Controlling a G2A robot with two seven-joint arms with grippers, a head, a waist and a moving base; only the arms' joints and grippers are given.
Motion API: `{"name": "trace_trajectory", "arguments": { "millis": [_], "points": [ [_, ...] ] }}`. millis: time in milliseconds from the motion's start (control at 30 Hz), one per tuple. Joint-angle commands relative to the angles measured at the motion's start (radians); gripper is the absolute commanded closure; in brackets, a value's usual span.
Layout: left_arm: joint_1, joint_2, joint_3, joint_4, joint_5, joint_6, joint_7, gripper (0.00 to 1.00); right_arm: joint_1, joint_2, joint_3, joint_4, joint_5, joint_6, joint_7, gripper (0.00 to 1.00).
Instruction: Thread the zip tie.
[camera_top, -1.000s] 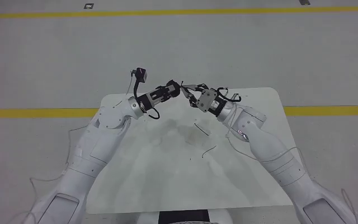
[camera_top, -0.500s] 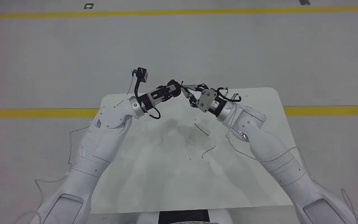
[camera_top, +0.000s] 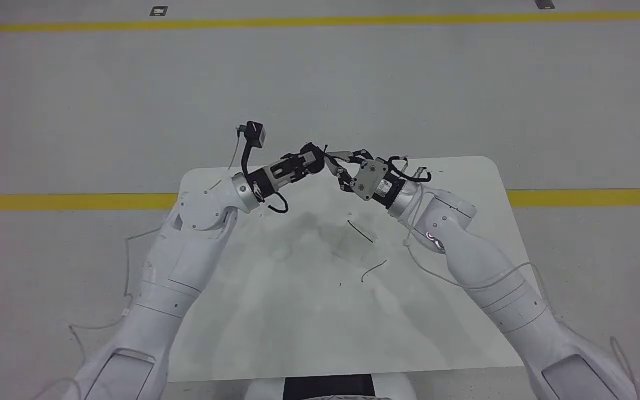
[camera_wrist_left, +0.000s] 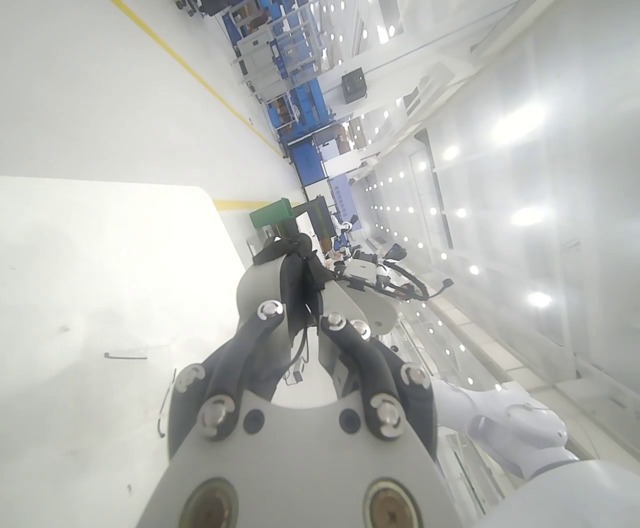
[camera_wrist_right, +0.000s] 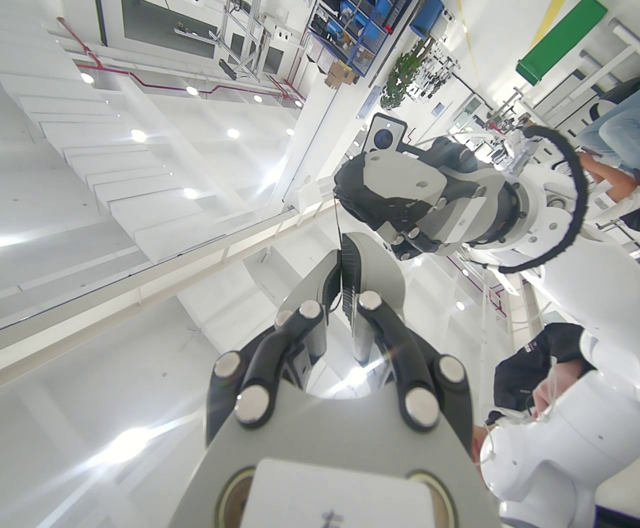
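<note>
Both grippers met in the air above the far edge of the desk (camera_top: 300, 310), tip to tip, near the middle of that edge. The left gripper (camera_top: 322, 158) had its 2 dark padded fingers pressed together. The right gripper (camera_top: 339, 169) faced it from the other side, almost touching it.

In the right wrist view, the right gripper (camera_wrist_right: 341, 262) was pinched narrow on the zip tie (camera_wrist_right: 339, 225). The zip tie was a thin black strip clamped between the ribbed pads. From there it ran straight out to the fingertips of the left gripper (camera_wrist_right: 350, 195), which appeared clamped on its other end. The zip tie was therefore held off the desk between the 2 grippers.

In the left wrist view, the left gripper (camera_wrist_left: 299, 252) showed no gap between its fingers.

On the desk, nearer its centre than the grippers, lay 2 loose ties. The straight tie (camera_top: 358, 231) lay closer to the far edge. The curved tie (camera_top: 374, 268) lay a little nearer the robot's side. They were apart from each other and untouched by either arm.
</note>
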Motion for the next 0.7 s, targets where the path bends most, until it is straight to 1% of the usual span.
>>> {"name": "trace_trajectory", "arguments": {
  "millis": [0,333,667],
  "points": [
    [0.001,-0.004,-0.004,0.001,0.004,0.0,-0.002,1.0,0.0,0.0,0.0,0.0,0.0,0.0,0.0,1.0],
    [0.01,-0.021,-0.026,0.002,0.024,0.0,-0.008,1.0,0.0,0.0,0.0,0.0,0.0,0.0,0.0,1.0],
    [0.018,-0.034,-0.046,-0.001,0.037,0.0,-0.017,1.0,0.0,0.0,0.0,0.0,0.0,0.0,0.0,1.0]
  ]
}}
